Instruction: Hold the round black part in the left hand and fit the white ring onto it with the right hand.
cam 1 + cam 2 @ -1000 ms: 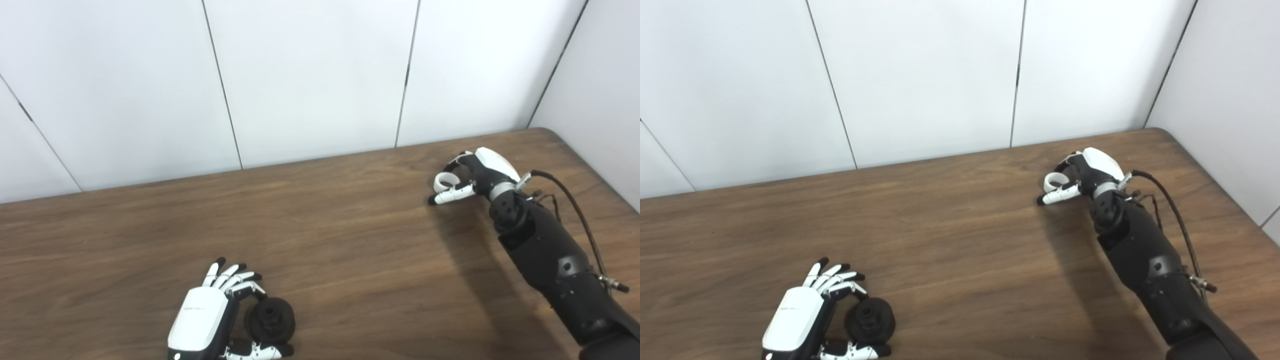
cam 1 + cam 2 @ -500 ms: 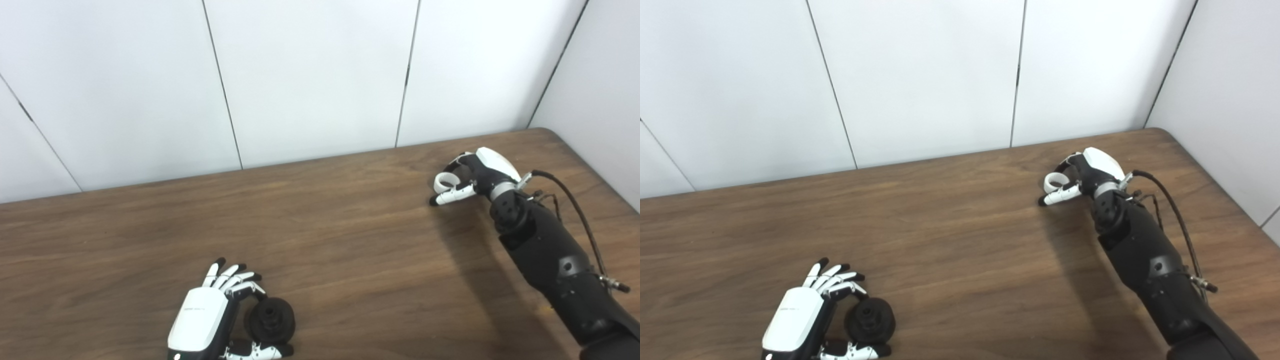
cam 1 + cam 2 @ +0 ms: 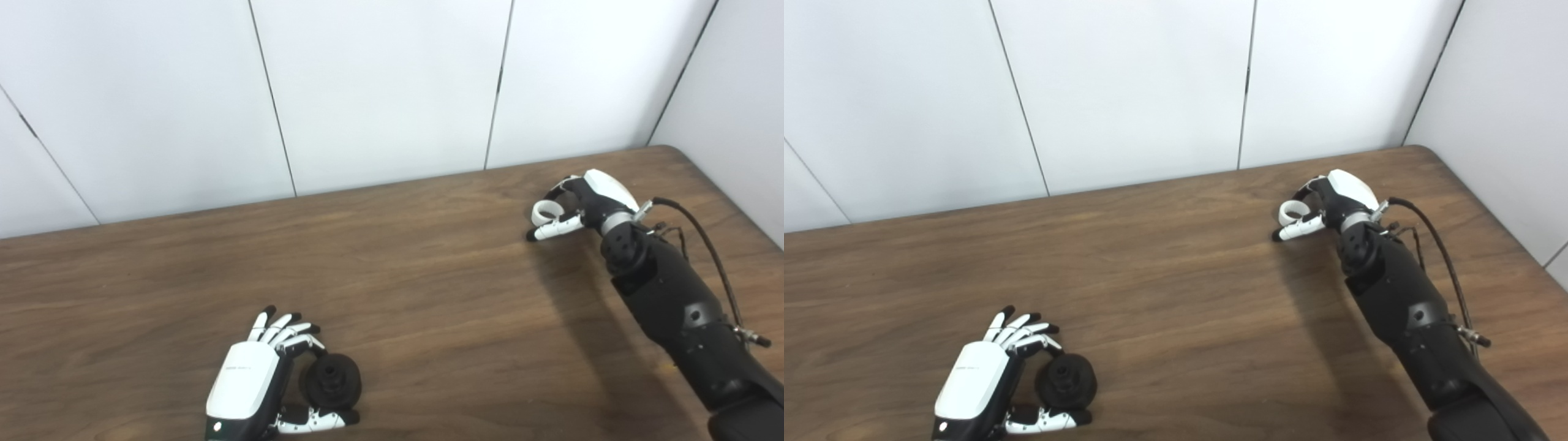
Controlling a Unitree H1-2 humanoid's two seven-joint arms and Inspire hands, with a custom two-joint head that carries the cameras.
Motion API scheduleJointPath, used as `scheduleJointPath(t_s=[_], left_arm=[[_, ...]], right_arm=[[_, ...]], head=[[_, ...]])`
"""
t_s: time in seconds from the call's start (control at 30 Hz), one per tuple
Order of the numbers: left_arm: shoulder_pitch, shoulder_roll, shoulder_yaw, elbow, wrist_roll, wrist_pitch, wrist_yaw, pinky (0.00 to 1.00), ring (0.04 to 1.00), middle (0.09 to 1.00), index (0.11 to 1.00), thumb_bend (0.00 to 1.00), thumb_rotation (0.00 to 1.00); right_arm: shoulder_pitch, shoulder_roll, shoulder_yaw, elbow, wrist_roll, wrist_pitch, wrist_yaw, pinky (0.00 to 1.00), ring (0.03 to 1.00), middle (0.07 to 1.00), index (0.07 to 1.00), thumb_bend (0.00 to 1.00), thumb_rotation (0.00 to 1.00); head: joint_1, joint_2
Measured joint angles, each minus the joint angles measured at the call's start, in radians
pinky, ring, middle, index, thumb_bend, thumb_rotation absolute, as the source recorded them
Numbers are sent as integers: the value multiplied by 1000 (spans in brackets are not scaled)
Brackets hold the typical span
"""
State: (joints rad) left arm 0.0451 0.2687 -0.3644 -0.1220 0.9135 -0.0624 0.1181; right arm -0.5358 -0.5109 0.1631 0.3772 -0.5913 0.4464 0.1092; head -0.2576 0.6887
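Right robot hand (image 3: 591,199) apparently pinches white ring (image 3: 547,212) near table edge (image 3: 704,177).

You can't see whether the right hand (image 3: 585,202) really pinches the white ring (image 3: 546,212), its fingers being too small to read, and the left hand (image 3: 977,383) hides its contact with the round black part (image 3: 1067,381)

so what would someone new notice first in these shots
Probably the right hand at the far right of the table, pinching a white ring between thumb and fingers. Next, the left hand at the near edge, cupped around a round black part that rests on the wood. The two sit far apart, with white wall panels behind.
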Motion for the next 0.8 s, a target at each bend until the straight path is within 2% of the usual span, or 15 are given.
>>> scheduleJointPath(t_s=[0.8], left_arm=[[0,0,1,-1,0,1,-1,1000,881,769,482,525,53]], right_arm=[[-1,-2,0,9,-3,-23,-9,1000,1000,918,635,824,262]], head=[[0,2]])
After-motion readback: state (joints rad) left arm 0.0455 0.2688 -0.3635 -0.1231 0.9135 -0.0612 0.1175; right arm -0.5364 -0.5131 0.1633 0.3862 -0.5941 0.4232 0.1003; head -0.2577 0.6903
